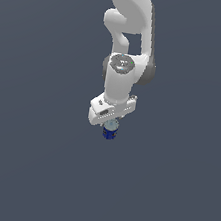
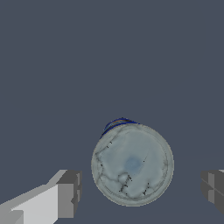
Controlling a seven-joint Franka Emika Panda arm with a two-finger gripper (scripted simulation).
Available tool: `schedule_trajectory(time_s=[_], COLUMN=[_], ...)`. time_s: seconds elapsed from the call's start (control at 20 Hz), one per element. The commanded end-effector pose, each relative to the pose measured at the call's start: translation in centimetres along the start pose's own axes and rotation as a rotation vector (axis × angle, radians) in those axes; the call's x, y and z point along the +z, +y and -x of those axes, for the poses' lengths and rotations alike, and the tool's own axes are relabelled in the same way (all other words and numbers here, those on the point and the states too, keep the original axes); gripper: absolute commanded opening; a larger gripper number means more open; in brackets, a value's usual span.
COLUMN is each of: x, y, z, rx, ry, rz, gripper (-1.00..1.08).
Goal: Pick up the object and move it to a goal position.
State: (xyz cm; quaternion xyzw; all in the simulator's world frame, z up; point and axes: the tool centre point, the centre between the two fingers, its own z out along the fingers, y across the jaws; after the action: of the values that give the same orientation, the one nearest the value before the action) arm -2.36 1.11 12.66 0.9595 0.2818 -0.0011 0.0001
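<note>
Can: the can (image 1: 110, 131) is a small dark-blue cylinder with a pale grey top; it sits just below the white hand of the arm (image 1: 118, 78) in the exterior view, near the middle of the picture.
Can, wrist view: the can (image 2: 132, 164) is seen almost straight down onto its round grey lid, with only a thin crescent of dark-blue side wall showing at one edge.
Long axis: upright, or very nearly so, with the lid facing up toward the wrist camera; the sliver of blue wall suggests a slight offset from the camera's line of sight, and whether the can itself leans cannot be told.
Lid: pale grey with a faint bluish spot at the centre and dark crack-like marks around the rim.
Fingers: the two fingers (image 2: 70, 194) stand wide apart, one on each side of the can, with clear gaps between each pad and the lid; they are not touching it.
Gripper: the gripper (image 2: 140, 190) is centred roughly over the can, the can lying between the pads and a little off their joining line.
Surface: the plain dark grey-blue desk (image 1: 27, 170) fills the background in both views; whether the can rests on it or hangs just above it cannot be told.
</note>
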Motion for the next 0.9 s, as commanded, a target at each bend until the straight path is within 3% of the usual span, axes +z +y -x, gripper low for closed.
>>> schedule_trajectory(time_s=[0.0,0.4,0.85], x=[0.2,0.8,4.8], y=[-0.2,-0.2,-0.3], z=[-0.1,-0.1,0.0], rx=[-0.022,-0.025,-0.029], ry=[0.002,0.002,0.002], rz=[0.0,0.0,0.0], gripper=[1.0,1.0,1.0])
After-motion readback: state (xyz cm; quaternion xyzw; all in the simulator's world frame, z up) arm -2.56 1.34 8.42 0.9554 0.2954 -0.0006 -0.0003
